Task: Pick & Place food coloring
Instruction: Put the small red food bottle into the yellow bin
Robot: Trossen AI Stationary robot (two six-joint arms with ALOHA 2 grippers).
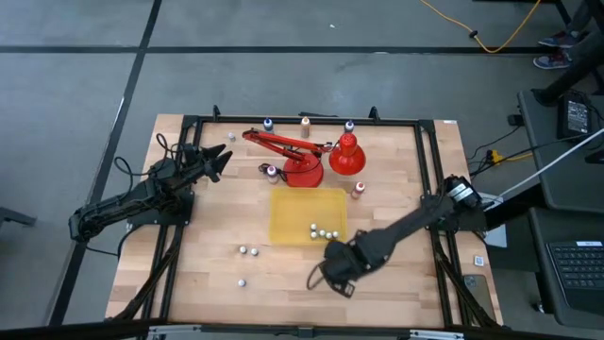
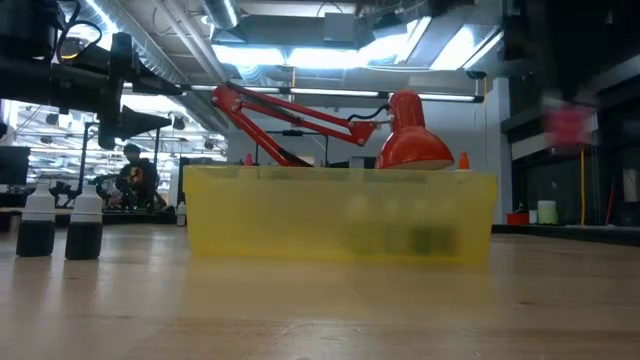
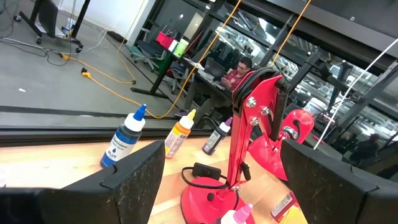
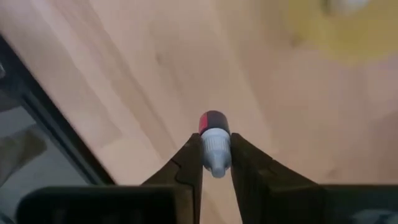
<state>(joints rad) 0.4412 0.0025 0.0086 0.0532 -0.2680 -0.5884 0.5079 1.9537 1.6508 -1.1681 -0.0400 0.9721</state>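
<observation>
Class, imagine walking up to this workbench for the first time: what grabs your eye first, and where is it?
The big red desk lamp at the table's back middle stands out first, with the yellow tray just in front of it. Near the tray's front right corner, the right end effector is shut on a tiny red food coloring bottle, while the left end effector waits open at the table's left.

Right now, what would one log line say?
right gripper: shut on tiny red-bodied bottle | left gripper: open, waiting | yellow plastic tray: nearby
</observation>
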